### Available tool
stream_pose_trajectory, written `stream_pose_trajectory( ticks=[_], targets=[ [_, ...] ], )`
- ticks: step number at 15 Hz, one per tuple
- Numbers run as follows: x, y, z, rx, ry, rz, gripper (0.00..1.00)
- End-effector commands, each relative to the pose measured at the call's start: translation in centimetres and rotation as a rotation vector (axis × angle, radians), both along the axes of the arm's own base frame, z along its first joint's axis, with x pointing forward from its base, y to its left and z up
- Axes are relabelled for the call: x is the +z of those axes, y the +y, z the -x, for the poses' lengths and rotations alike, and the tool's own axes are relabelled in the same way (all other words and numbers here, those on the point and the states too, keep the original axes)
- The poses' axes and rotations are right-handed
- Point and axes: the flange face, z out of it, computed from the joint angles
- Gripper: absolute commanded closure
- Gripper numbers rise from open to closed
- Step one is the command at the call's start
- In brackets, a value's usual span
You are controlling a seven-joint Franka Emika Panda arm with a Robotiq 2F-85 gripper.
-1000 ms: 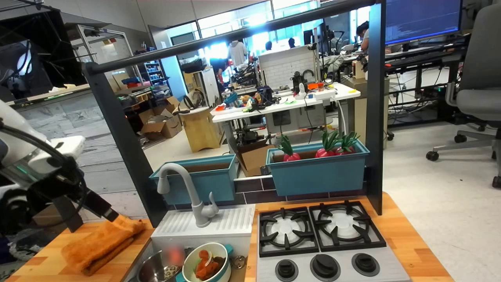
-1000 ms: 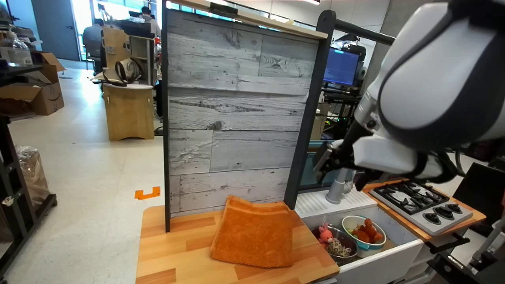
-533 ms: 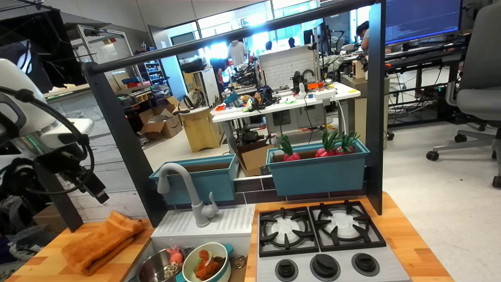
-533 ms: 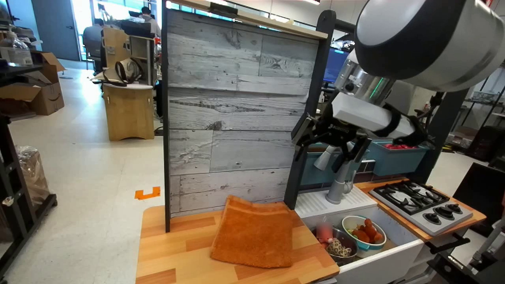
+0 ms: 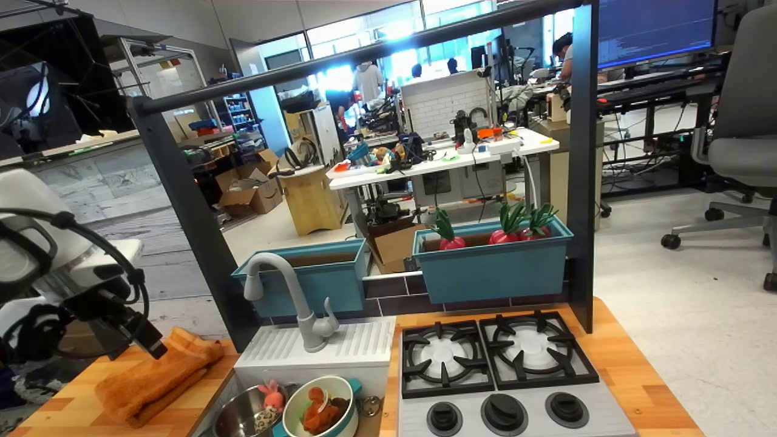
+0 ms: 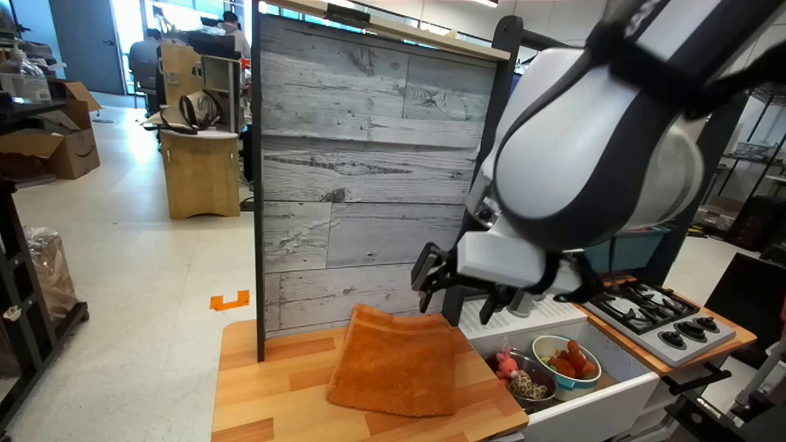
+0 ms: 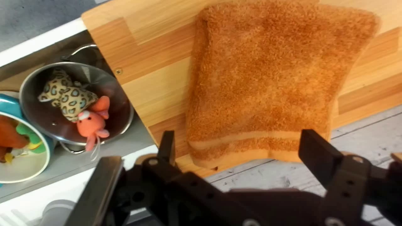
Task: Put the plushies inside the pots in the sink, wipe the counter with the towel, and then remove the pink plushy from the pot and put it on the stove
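The orange towel (image 7: 273,75) lies folded on the wooden counter (image 7: 157,91). Above its far edge hangs my gripper (image 7: 236,133), its fingers wide apart with nothing between them; an exterior view also shows the gripper (image 6: 455,307) over the towel's back corner. Inside the sink (image 5: 376,379), the grey metal pot (image 7: 116,83) holds the pink plushy (image 7: 91,123) beside a leopard-print plushy (image 7: 70,100). Next to it, the white pot (image 6: 571,384) contains an orange-brown plushy (image 7: 11,133) and a green one (image 7: 29,135). The stove (image 5: 516,400) bears no plushy in either exterior view.
A grey faucet (image 5: 297,291) rises behind the basin. Blue planters (image 5: 495,267) hang behind sink and stove, one with toy radishes. A grey plank panel (image 6: 368,166) and a dark post (image 5: 188,224) border the counter's back.
My gripper first rose, then came down again and shifted toward the towel. It stays wide apart. Towel, pots and plushies have kept their places.
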Motion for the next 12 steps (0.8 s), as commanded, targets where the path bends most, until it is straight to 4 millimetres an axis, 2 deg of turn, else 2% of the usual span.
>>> stream_pose_trajectory(
  ticks=[1, 4, 5, 7, 9, 10, 12],
  targets=[
    [-5.9, 3.2, -2.9, -0.010, -0.060, 0.042, 0.00],
    [-9.6, 5.8, -3.9, -0.039, -0.045, 0.008, 0.00],
    [-7.9, 4.1, -2.2, -0.023, -0.035, 0.025, 0.00],
    [-9.6, 5.2, -2.8, -0.025, -0.043, 0.016, 0.00],
    [-9.8, 5.4, -3.3, -0.025, -0.050, 0.012, 0.00],
    [-10.0, 5.3, -3.1, 0.011, 0.068, -0.018, 0.00],
    [-11.7, 5.7, -2.9, -0.062, 0.165, 0.039, 0.00]
  ],
)
